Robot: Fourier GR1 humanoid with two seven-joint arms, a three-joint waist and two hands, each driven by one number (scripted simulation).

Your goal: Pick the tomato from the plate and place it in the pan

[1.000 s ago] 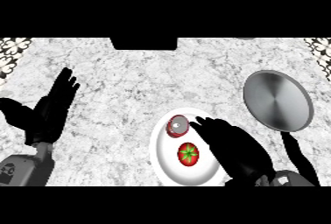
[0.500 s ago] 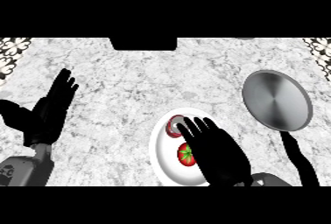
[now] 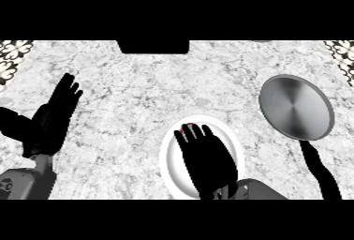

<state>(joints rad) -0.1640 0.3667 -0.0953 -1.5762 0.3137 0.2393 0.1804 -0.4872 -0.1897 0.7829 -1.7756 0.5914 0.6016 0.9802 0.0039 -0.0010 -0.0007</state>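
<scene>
Grey marbled desk (image 3: 138, 93); a black block (image 3: 153, 46) at its far edge; patterned patches (image 3: 14, 56) at its far corners.

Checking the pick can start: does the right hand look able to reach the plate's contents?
Probably yes: the open right hand hangs right over the plate with nothing between. It hides the tomato, so contact cannot be told.
</scene>
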